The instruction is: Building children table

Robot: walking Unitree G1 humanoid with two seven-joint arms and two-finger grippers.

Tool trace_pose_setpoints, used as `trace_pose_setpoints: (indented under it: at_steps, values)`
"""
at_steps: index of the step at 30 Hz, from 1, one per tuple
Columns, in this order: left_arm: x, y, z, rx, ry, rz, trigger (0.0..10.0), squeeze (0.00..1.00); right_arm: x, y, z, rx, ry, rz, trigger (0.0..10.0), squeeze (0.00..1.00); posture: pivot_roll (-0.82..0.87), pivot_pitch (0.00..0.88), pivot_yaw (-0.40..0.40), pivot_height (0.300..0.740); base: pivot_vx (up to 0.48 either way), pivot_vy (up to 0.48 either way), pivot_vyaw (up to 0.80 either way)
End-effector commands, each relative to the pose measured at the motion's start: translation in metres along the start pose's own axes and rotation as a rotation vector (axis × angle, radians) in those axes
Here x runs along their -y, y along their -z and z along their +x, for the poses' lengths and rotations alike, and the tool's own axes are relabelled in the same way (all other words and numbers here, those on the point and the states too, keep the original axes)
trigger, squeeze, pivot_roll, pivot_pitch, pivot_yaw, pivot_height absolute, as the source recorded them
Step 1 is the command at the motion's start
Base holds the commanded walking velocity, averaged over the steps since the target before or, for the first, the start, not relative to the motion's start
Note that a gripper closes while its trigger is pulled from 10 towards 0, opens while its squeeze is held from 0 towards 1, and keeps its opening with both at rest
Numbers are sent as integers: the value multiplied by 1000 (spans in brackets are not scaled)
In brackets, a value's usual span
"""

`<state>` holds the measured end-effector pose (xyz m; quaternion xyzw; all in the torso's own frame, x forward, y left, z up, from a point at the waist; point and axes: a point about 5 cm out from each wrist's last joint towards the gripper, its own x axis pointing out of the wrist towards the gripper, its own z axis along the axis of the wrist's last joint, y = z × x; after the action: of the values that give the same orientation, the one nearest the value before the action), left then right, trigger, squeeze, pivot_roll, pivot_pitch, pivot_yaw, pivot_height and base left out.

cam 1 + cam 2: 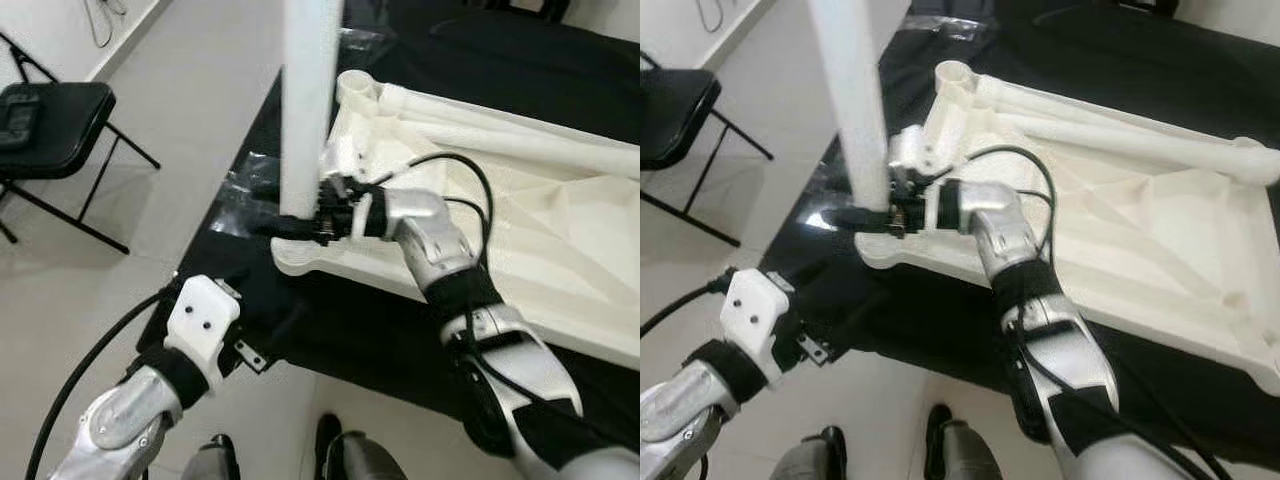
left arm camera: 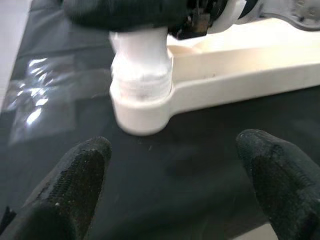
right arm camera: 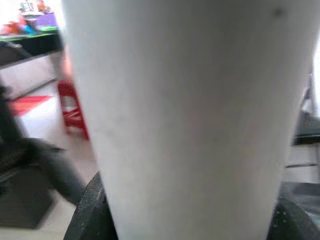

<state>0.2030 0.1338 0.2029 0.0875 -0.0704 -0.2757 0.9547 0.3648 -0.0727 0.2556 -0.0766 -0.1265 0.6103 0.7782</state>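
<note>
Item: tabletop [image 1: 520, 210], white plastic, lying underside up on a black cloth [image 1: 330, 330]. One leg lies loose across it toward 1 o'clock.

Item: leg [image 1: 305, 100], white tube, standing upright in the corner socket [image 2: 142, 112] at the tabletop's near-left corner, roughly 11 o'clock from the robot's feet. The left wrist view shows its threaded foot seated in the socket ring, though how deep is a guess.

Item: right gripper [image 1: 300, 225]. Fingers clenched around the leg just above the socket. The right wrist view shows the tube pressed between both pads [image 3: 90, 210]. Forearm reaches from 5 o'clock toward 10 o'clock, wrist bent level, cable looping over it.

Item: left gripper [image 2: 170, 195]. Released, fingers [image 2: 75, 180] spread wide and holding nothing; it hangs off the cloth's near edge at 11 o'clock, aimed at the socket, apart from it.

Handling note, step in hand: seating or screwing the leg home. It would likely go best with the tube kept plumb, turned low near the threads, and with the tabletop steadied by the free gripper so the corner does not skate on the cloth.

Also present: folding chair [image 1: 50, 130] at 10 o'clock.
</note>
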Motion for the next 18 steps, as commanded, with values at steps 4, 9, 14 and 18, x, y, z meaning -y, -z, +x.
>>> trace_pose_setpoints:
  at_steps: [4,9,14,18]
  values:
    - [2,3,-8,-17,-1,-22,10000,0,-17,57,-26,-272,584,107,0,0,83,334,-139,740,0,0,0]
    - [0,7,-10,-26,-11,-39,10000,0,-60,72,-13,-350,747,157,0,0,84,317,-127,740,0,0,0]
    - [-2,6,-9,-20,-27,-30,10000,0,-51,64,1,-306,692,120,0,0,104,309,-137,740,0,0,0]
    - [-4,6,-11,-20,-46,-27,10000,0,-45,60,4,-295,691,113,10000,0,106,309,-141,740,0,0,0]
